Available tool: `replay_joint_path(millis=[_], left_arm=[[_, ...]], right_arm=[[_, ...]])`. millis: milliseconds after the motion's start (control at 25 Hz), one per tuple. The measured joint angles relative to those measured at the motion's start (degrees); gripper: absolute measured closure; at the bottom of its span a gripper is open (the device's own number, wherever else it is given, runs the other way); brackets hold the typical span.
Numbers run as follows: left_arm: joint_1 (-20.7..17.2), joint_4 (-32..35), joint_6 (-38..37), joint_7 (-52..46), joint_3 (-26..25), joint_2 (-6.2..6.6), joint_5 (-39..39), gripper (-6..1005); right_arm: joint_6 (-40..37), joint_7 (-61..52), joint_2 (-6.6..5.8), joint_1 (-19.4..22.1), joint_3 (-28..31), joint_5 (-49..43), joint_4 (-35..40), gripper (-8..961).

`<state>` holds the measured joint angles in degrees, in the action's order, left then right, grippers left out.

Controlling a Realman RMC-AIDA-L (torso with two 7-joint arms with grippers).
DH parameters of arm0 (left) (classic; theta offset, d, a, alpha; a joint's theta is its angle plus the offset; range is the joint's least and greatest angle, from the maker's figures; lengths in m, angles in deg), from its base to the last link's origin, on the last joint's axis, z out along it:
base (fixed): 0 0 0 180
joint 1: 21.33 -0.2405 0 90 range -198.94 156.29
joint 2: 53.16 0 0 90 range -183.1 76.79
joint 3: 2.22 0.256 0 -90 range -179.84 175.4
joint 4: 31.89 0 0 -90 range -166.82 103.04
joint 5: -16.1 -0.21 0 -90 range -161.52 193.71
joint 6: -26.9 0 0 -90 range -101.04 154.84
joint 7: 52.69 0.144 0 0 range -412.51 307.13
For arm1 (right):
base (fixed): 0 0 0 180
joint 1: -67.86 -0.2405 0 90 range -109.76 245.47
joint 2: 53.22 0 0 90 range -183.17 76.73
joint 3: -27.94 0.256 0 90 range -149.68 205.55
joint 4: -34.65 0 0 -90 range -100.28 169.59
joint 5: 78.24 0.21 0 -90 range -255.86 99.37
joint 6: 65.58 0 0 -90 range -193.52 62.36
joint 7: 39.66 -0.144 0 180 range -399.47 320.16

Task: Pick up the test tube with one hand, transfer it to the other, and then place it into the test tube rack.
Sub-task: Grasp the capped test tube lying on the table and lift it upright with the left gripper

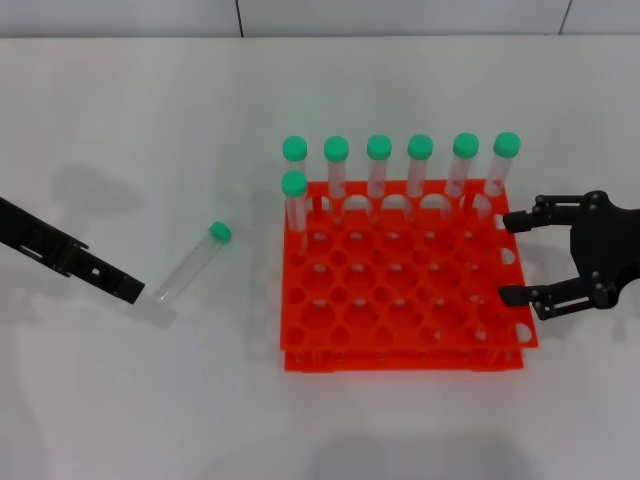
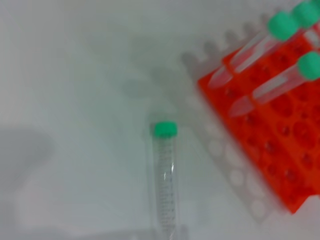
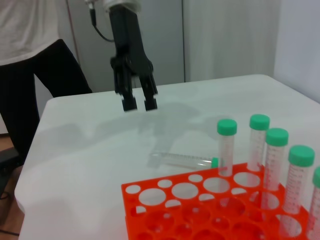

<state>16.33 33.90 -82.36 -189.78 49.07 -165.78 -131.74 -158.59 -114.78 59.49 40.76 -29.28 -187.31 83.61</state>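
Tube: lies flat on table, left of rack, untouched.
Handling: likely light, rigid, slick; grip mid-barrel.
Left gripper: above tube, jaws fully open.
Right gripper: beside rack, jaws spread.

The left gripper sits just beside the loose tube's clear tip, and its arm runs off the picture's edge. Beyond the right gripper, its wrist is cut off. The rack looks blurred in the left wrist view.
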Motion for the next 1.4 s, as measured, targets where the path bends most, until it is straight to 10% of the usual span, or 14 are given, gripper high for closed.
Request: replay_joint_path(millis=[1400], left_arm=[[7.52, -11.82, 14.43, -6.68, 11.72, -5.8, -10.11, 121]], right_arm=[[0.26, 0.68, 1.8, 0.2, -0.63, -0.68, 0.52, 84]])
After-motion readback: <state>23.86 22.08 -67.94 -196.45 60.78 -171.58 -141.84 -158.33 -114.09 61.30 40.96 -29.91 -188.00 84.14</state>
